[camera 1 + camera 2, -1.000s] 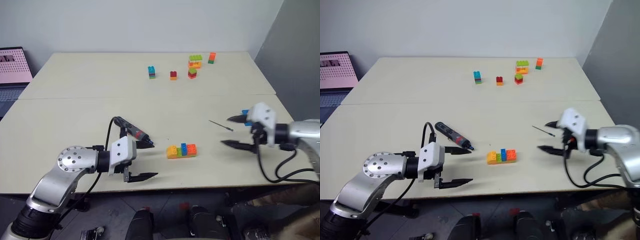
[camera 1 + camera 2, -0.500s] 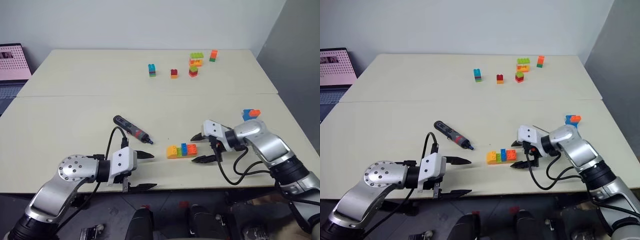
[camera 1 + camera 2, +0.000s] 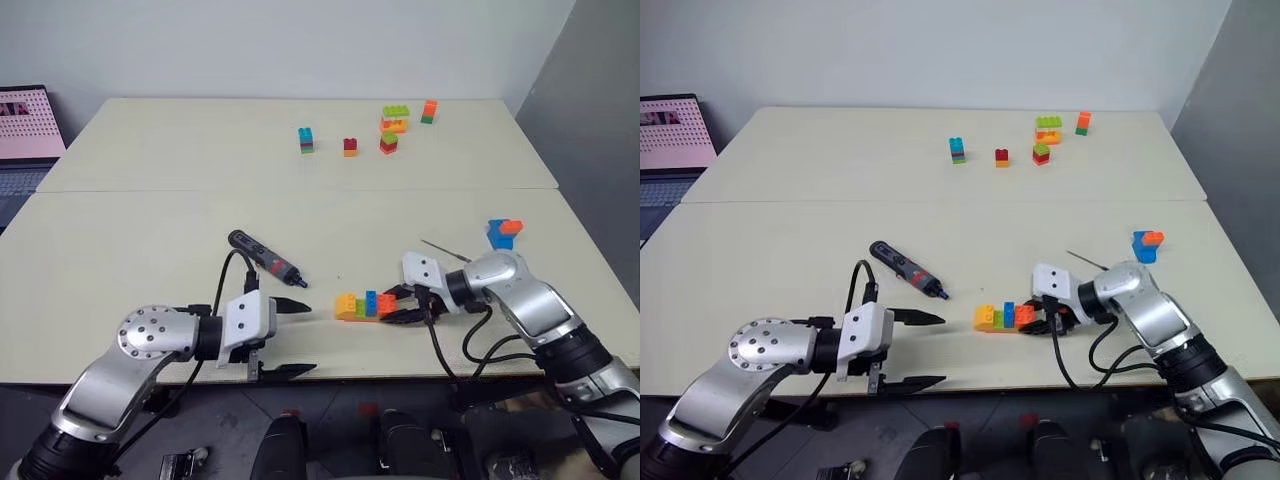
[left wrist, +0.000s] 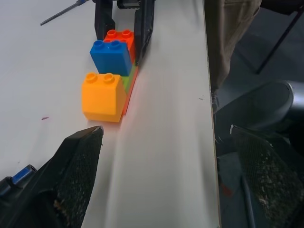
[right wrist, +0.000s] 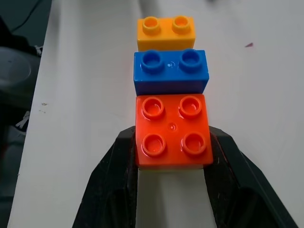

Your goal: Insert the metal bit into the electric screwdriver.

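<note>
Right wrist view: I see the right end effector (image 5: pixel 171 164) with its two black fingers (image 5: pixel 118 166) pressed on either side of the orange end brick of the toy brick row (image 5: pixel 170 90); a blue brick and a yellow-orange brick follow it in line.
Left wrist view: my left end effector (image 4: pixel 161 180) stands with its jaws spread wide and nothing between them; the brick row lies ahead of it on the worktop (image 4: pixel 171 118).
Left eye view, electric screwdriver: the electric screwdriver (image 3: pixel 262 260) lies flat on the worktop, apart from both end effectors, its narrow blue-tipped end pointing toward the brick row.
Left eye view, metal bit: the metal bit (image 3: pixel 444 250) lies flat on the worktop just beyond the right end effector, well apart from the screwdriver.
Left eye view, other items: a small blue-and-orange brick stack (image 3: pixel 502 232) sits near the right edge; several coloured brick stacks (image 3: pixel 388 128) stand at the far side; a laptop (image 3: pixel 28 130) sits off the far left corner.
</note>
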{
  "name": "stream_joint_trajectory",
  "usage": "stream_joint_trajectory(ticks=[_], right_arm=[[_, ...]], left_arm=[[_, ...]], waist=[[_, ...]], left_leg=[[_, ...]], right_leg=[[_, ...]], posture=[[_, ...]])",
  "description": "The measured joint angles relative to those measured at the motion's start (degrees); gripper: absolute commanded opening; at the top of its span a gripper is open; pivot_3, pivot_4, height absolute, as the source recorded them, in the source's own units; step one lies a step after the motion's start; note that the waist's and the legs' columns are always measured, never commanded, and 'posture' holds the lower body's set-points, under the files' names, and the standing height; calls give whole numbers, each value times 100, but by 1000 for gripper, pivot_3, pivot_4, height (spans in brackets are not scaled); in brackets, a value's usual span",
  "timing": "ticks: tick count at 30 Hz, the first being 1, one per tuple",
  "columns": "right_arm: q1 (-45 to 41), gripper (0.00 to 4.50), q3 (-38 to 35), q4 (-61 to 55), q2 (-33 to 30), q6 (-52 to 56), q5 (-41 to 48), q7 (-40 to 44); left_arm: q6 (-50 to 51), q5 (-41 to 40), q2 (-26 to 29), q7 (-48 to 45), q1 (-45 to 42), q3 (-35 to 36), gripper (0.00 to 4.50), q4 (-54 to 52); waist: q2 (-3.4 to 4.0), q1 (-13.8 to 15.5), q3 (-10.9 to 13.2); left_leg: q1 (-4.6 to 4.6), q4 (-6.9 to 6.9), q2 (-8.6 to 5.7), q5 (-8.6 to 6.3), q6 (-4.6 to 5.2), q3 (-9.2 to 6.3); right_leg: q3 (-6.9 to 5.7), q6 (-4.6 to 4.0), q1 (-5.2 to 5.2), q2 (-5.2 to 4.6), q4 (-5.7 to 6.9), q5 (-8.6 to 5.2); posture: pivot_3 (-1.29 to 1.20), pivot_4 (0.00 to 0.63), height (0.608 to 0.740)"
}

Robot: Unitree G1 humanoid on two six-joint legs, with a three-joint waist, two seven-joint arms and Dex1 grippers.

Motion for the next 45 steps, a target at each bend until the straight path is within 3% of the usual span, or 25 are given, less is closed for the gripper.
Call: stream_joint_trajectory(ticks=[3,8,17,22,26,31,32,41,45], right_arm=[[351,1492,-512,-478,-253,273,193,-171],[1598,1492,-2338,-1274,-1008,976,615,-783],[3490,1492,-4719,-1694,-865,1699,772,-2055],[3873,1492,-5028,-1460,-536,1638,538,-2858],[3525,1492,-5026,-829,-160,1645,342,-3624],[3190,1492,-5038,-714,-64,1839,545,-3868],[3190,2198,-5038,-714,-60,1874,595,-3870],[3299,4336,-5383,-925,-139,2239,1048,-3851],[3614,4455,-5592,-1320,-475,2128,1098,-3617]], left_arm=[[104,-102,-172,33,-211,-22,4500,23],[407,-415,-613,238,-660,-72,4500,85],[635,-661,-1123,247,-1308,-339,4500,201],[619,-654,-1356,170,-1594,-518,4500,395],[581,-628,-1391,12,-1643,-685,4500,467],[422,-555,-1420,-30,-1645,-776,4500,600],[399,-545,-1423,-31,-1645,-790,4500,614],[370,-506,-1321,6,-1520,-761,4500,616],[399,-515,-1169,106,-1494,-512,4500,624]], waist=[[0,31,0],[-7,141,-5],[-7,102,-7],[-8,5,-8],[-5,-64,-11],[-2,-49,-13],[-2,-34,-13],[-2,-18,-13],[2,-19,-11]], left_leg=[[-2,1,-2,0,0,-2],[-3,4,-4,0,0,4],[10,15,0,0,0,15],[19,16,-1,1,1,18],[27,14,-1,1,1,33],[27,9,0,1,1,30],[26,9,0,1,1,31],[26,9,0,1,1,31],[25,9,-1,1,1,31]], right_leg=[[-1,0,1,-1,1,0],[4,5,3,-2,-4,3],[19,-10,12,4,0,4],[23,-13,18,4,-1,7],[40,-14,17,4,2,8],[39,-14,17,7,0,7],[40,-14,17,7,-1,8],[41,-14,17,7,-1,7],[41,-14,16,6,-1,7]], posture=[[0,150,740],[0,150,740],[0,150,740],[0,150,740],[0,150,740],[0,150,740],[0,150,740],[0,150,740],[0,150,740]])
